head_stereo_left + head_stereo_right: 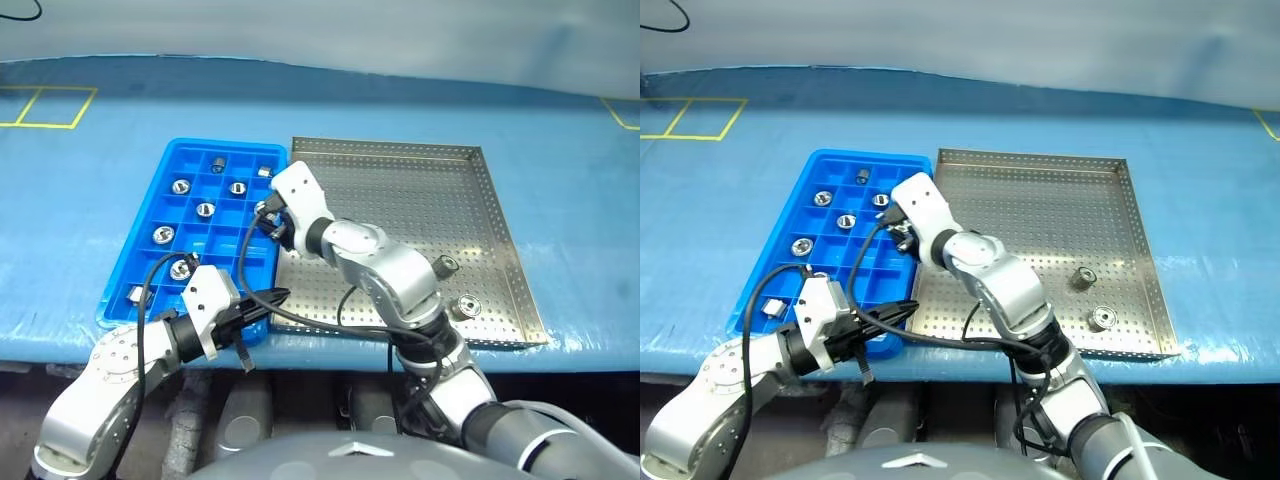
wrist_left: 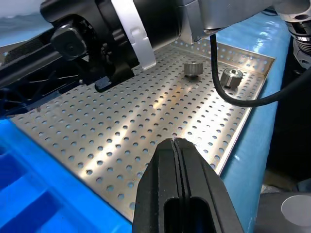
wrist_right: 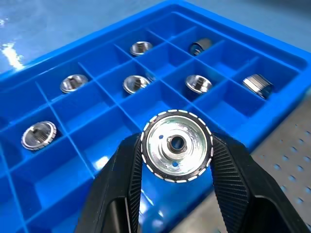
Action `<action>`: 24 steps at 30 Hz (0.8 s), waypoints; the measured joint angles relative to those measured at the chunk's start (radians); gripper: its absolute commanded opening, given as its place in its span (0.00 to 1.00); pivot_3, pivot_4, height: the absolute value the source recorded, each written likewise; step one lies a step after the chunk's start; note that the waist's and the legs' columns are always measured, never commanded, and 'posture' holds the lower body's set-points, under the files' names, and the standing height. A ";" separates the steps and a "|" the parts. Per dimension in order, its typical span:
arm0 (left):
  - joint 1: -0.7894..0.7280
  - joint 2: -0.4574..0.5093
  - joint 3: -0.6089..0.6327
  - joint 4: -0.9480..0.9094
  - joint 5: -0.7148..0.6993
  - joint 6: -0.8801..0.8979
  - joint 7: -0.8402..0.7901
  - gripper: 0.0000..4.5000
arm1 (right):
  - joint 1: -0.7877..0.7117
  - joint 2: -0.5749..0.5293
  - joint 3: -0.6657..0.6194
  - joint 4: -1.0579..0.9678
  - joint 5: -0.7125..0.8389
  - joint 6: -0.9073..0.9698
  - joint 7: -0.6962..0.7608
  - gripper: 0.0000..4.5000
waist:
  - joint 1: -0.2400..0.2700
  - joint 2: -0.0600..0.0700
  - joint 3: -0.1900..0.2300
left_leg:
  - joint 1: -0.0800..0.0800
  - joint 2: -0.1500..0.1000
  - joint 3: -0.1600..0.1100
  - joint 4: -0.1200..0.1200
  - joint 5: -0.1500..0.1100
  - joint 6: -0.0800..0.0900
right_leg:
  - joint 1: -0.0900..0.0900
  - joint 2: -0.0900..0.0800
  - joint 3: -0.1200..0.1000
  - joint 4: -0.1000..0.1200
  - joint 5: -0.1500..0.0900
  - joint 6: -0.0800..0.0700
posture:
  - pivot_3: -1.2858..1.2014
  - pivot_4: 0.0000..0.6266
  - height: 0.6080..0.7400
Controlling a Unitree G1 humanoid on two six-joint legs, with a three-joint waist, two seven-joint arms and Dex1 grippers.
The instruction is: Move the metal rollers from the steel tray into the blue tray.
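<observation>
While our right gripper (image 3: 177,154) pinches one roller (image 3: 176,145) between its two black fingers (image 3: 232,182), we hold it above the blue tray (image 1: 135,265), near the edge where that tray lies just beside the steel tray (image 1: 500,215). The held roller shows a round shiny face with a hollow centre and a dark rim marked by pale ticks. Our left gripper (image 2: 177,160) has its fingers pressed together on nothing, hovering at the near corner of the steel tray, close to the blue tray's near rim.

We count eight rollers lying in the blue tray's compartments, each in its own cell, most with the hollow end up and three on their sides. Several cells under the right gripper lie bare. Two rollers (image 1: 445,265) rest on the steel tray's dotted floor toward its near right corner, a little apart from each other; the other (image 1: 466,306) sits close to the near rim. Most of that floor is open, bounded by a low raised rim.
</observation>
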 measured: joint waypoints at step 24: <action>0.142 0.009 0.032 -0.029 -0.014 -0.116 -0.007 0.00 | -0.076 0.079 0.071 0.430 -0.044 -0.270 0.097 0.45 | 0.041 0.000 0.000 | 0.003 0.001 0.001 -0.002 0.000 0.000 | 0.001 0.001 -0.001 0.001 -0.004 -0.008 | 0.63 0.24 1.00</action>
